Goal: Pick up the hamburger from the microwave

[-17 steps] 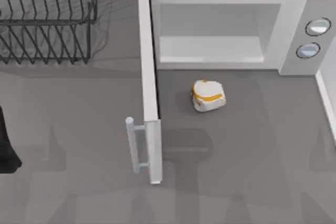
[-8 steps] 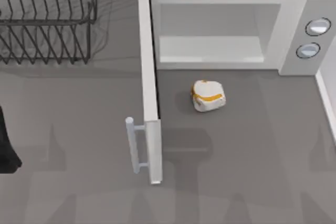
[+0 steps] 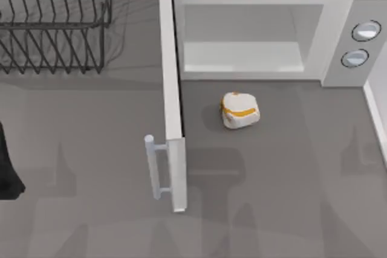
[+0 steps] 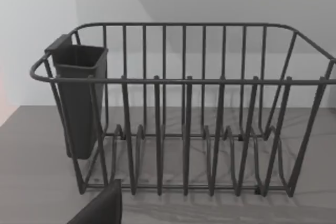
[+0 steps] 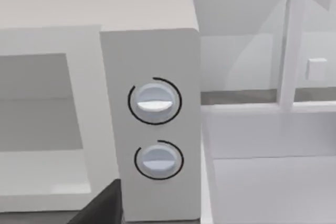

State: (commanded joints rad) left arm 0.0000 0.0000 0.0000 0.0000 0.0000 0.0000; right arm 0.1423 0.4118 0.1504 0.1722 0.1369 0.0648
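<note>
The hamburger (image 3: 240, 110), a small off-white lump with an orange band, lies on the grey table just in front of the microwave (image 3: 335, 40). The microwave's pale cavity (image 3: 242, 52) stands bare. Its door (image 3: 171, 89) is swung fully open toward the table's front, with the bar handle (image 3: 152, 167) on its left face. A dark bit of my left arm (image 3: 7, 170) sits at the table's far left edge. The left wrist view shows a dark corner of my left gripper (image 4: 100, 209). A similar corner of my right gripper (image 5: 102, 205) sits before the microwave's knob panel (image 5: 157, 129).
A black wire rack (image 3: 54, 22) stands at the back left, with a dark cutlery cup (image 4: 79, 98) on one end. A low white wall (image 3: 376, 113) runs along the table's right side. The open door splits the table's front area in two.
Faint shadows on the table's front right have shifted slightly. The hamburger, the door and the left arm have not moved.
</note>
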